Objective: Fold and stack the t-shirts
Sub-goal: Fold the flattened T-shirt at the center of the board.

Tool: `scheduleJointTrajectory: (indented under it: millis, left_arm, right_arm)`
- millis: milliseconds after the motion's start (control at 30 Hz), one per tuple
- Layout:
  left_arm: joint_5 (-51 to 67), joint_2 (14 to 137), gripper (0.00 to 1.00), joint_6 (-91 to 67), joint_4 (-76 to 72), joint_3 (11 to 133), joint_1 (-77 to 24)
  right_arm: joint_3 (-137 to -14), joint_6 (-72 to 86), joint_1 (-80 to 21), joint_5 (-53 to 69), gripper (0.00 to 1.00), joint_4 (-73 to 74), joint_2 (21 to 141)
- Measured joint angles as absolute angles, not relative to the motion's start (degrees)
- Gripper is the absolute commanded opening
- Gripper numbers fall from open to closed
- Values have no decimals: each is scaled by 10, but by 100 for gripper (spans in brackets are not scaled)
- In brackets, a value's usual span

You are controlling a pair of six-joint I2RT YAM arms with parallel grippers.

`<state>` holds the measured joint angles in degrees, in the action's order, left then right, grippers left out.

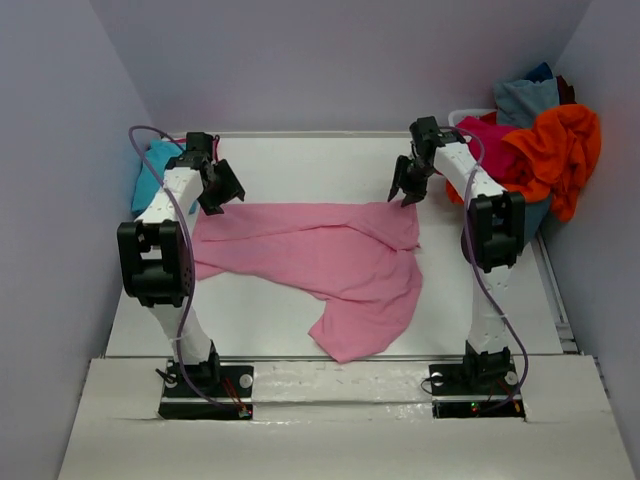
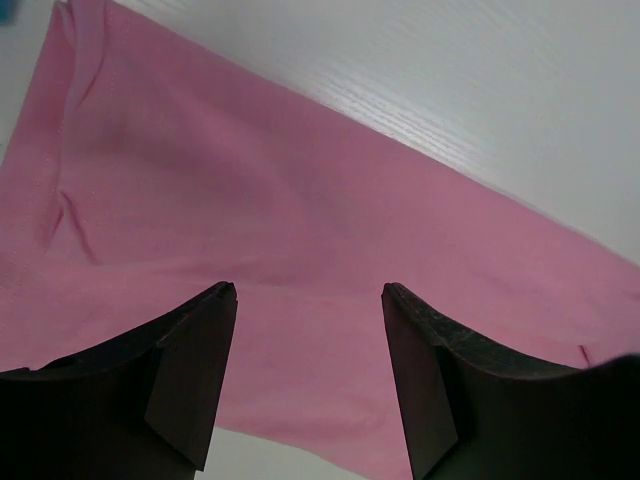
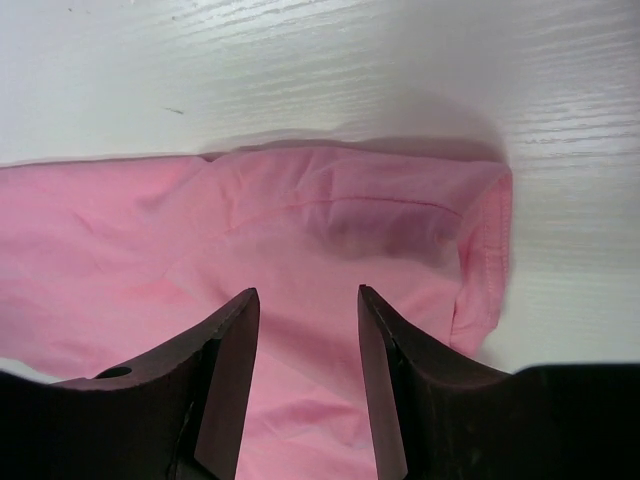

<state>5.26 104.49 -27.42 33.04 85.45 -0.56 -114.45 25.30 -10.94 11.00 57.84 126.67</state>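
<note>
Light pink t-shirt lies spread and rumpled across mid-frame of the top view on the white counter, with one lobe trailing toward lower centre. Left jaws are released, hanging over the shirt's left edge. The left wrist view shows flat pink cloth under the gap, nothing pinched. Right jaws are also apart, over the shirt's upper right corner. The right wrist view shows the hemmed corner folded over just past the tips, nothing gripped between them. Turquoise shirt lies folded at upper left behind the left arm. Orange shirt, magenta shirt and grey-blue shirt are heaped at upper right, apart from the pink one.
</note>
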Motion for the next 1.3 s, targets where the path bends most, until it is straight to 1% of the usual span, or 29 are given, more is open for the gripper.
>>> scheduleJointTrajectory:
  millis: [100, 200, 367, 600, 800, 900, 1100, 1300]
  left_arm:
    - [54, 1057, 71, -270, 336, 851, -6]
    - [51, 1064, 72, -266, 343, 851, -6]
    - [32, 1073, 71, -262, 350, 851, -9]
    - [18, 1100, 71, -261, 351, 847, -12]
    - [13, 1160, 71, -261, 352, 848, -12]
    - [13, 1170, 71, -262, 358, 868, -12]
    - [10, 1211, 71, -262, 385, 926, -12]
    - [9, 1260, 71, -260, 413, 1008, -12]
  right_arm:
    - [-1146, 255, -112, 117, 48, 577, 1281]
    - [-1137, 259, -116, 129, 45, 574, 1289]
    - [-1109, 264, -124, 140, 44, 563, 1290]
    - [-1082, 271, -128, 140, 43, 560, 1290]
    - [-1078, 277, -128, 135, 43, 559, 1290]
    - [-1080, 282, -128, 133, 43, 560, 1292]
    - [-1122, 290, -128, 124, 44, 565, 1326]
    - [-1225, 302, -128, 117, 45, 600, 1386]
